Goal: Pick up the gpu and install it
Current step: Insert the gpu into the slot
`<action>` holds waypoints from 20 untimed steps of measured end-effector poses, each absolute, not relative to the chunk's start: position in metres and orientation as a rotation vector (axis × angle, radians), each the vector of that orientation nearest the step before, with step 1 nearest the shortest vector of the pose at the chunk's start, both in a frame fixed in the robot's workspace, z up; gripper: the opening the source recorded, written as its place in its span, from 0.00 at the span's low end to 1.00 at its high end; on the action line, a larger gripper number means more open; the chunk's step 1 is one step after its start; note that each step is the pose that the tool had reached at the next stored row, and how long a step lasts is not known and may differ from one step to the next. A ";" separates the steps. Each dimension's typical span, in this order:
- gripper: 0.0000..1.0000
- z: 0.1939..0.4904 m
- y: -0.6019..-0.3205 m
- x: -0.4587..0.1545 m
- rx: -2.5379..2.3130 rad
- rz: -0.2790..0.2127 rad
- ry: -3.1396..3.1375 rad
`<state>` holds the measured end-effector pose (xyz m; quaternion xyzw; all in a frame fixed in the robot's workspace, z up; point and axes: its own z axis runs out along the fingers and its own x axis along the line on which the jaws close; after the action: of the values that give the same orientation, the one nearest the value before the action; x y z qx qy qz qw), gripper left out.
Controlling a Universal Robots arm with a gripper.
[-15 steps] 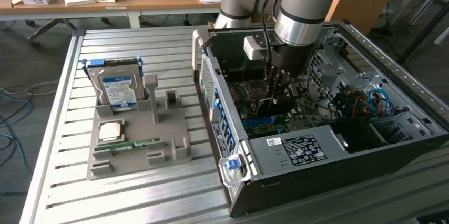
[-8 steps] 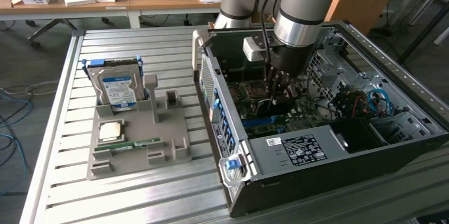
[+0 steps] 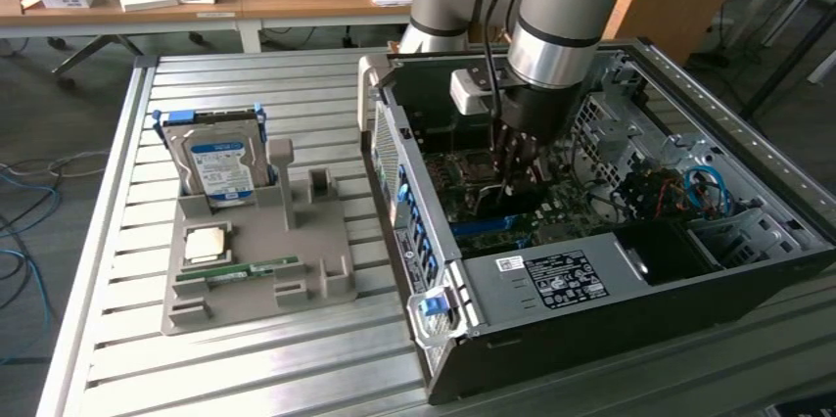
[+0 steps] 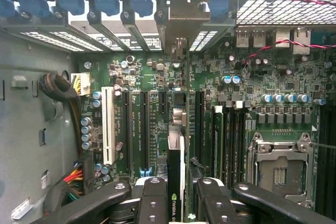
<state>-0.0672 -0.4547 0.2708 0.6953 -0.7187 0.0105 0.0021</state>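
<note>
The gpu (image 4: 176, 179) shows edge-on in the wrist view as a thin dark card with a small green logo. My gripper (image 4: 181, 200) is shut on it, one black finger (image 4: 154, 199) on each side. The card's silvery end bracket (image 4: 184, 11) reaches the case's rear slot openings. It stands upright over the long black expansion slots of the green motherboard (image 4: 247, 103); I cannot tell whether it is seated. In the exterior view my gripper (image 3: 512, 167) reaches straight down into the open computer case (image 3: 588, 280).
A white slot (image 4: 108, 124) and a CPU socket (image 4: 278, 166) flank the card. Blue and red cables (image 3: 692, 187) lie in the case. Beside the case, a grey holder (image 3: 307, 260) carries a blue-labelled hard drive (image 3: 219, 167) and a green memory stick (image 3: 242, 270).
</note>
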 end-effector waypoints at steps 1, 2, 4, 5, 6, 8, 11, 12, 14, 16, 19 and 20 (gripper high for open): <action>0.26 0.271 -0.455 -0.067 2.181 0.033 -2.255; 0.26 0.271 -0.455 -0.068 2.181 0.033 -2.255; 0.26 0.271 -0.455 -0.068 2.181 0.033 -2.255; 0.26 0.271 -0.455 -0.069 2.181 0.033 -2.255; 0.26 0.271 -0.455 -0.069 2.181 0.033 -2.255; 0.26 0.271 -0.455 -0.070 2.181 0.033 -2.255; 0.26 0.271 -0.455 -0.070 2.182 0.034 -2.255; 0.26 0.271 -0.455 -0.070 2.182 0.034 -2.255; 0.26 0.270 -0.455 -0.070 2.182 0.034 -2.256; 0.26 0.270 -0.455 -0.070 2.182 0.034 -2.256; 0.26 0.270 -0.455 -0.070 2.182 0.034 -2.255; 0.26 0.269 -0.455 -0.070 2.182 0.034 -2.255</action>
<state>-0.0703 -0.4546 0.2695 0.6952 -0.7187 0.0108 0.0017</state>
